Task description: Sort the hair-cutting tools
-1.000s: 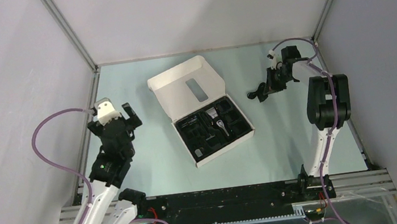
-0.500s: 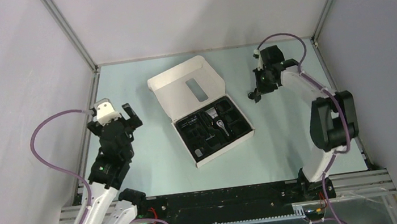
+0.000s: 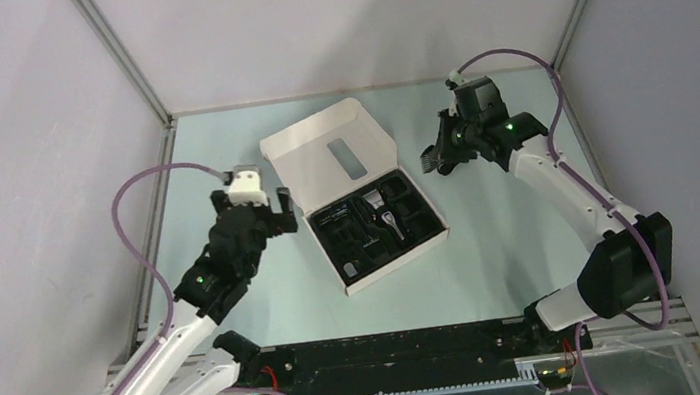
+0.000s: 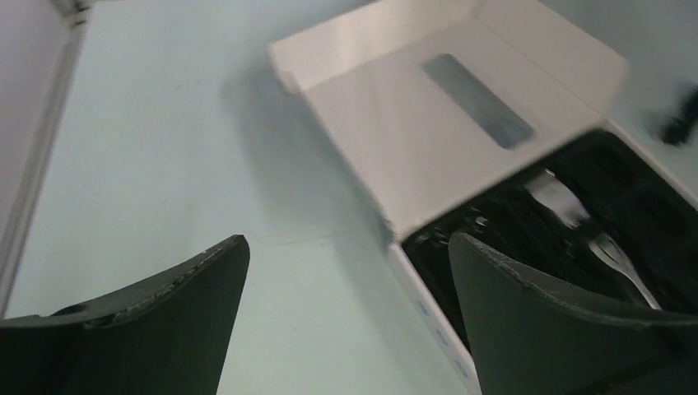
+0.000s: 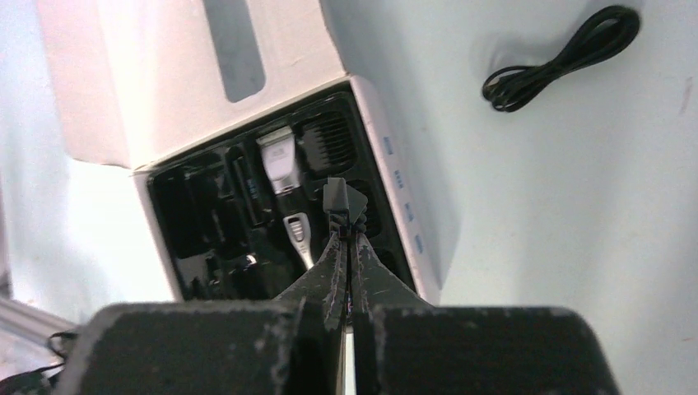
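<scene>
A white box [image 3: 315, 146] lies open mid-table; it also shows in the left wrist view [image 4: 387, 123]. Its black tray [image 3: 331, 240] holds the silver-and-black clipper [image 3: 385, 217] and black attachments. In the right wrist view the clipper [image 5: 280, 160] lies next to a black comb attachment [image 5: 325, 136]. My right gripper [image 3: 436, 154] hangs just right of the box's far corner. It is shut on a small black attachment [image 5: 342, 200], seen above the tray's right side. My left gripper [image 3: 254, 201] is open and empty, close to the box's left edge, high over the table [image 4: 346, 247].
A coiled black cable [image 5: 568, 53] lies on the pale green table to the right of the box. Grey walls and metal frame posts [image 3: 123, 59] close in the table on three sides. A black rail [image 3: 395, 348] runs along the near edge.
My right arm has risen and moved a little to the left, carrying the small black attachment. My left arm has moved right, up to the box's left edge.
</scene>
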`<state>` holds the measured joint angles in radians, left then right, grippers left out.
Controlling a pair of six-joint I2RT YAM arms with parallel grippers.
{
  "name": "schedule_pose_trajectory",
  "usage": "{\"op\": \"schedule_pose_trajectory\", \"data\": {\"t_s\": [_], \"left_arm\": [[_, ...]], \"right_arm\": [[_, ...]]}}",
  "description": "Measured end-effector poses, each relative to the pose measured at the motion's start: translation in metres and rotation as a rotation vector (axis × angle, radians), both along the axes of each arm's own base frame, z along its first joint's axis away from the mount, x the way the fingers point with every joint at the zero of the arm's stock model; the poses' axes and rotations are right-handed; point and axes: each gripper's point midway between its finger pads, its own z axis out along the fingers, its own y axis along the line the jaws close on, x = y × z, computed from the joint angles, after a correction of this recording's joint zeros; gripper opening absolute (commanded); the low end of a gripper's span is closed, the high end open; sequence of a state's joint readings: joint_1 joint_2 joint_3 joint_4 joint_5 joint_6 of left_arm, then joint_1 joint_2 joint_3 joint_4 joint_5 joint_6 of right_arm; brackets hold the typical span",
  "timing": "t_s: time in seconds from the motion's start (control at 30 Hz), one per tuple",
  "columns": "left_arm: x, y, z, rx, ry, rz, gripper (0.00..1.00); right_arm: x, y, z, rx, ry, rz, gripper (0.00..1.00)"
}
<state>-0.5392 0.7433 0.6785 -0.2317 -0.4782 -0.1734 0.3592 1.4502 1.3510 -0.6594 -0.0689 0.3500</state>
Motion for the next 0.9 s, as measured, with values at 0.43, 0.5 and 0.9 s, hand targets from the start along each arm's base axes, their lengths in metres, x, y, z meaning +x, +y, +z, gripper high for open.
{"op": "schedule_pose_trajectory", "data": {"t_s": [0.43,0.5,0.9], "left_arm": [[-0.041,-0.133,0.027,0.183,-0.21,-0.516,1.0],[-0.047,-0.153,0.025,0.218,-0.257,-0.576,1.0],[-0.055,-0.205,0.017,0.432,-0.521,-0.702,0.93]], "right_arm": [[-0.051,0.049,0.038,0.285,-0.024,0.115,0.0],[-0.058,0.056,0.046,0.317,-0.035,0.14,0.0],[-0.103,0.103,0.072,0.446,-0.011,0.309,0.0]]}}
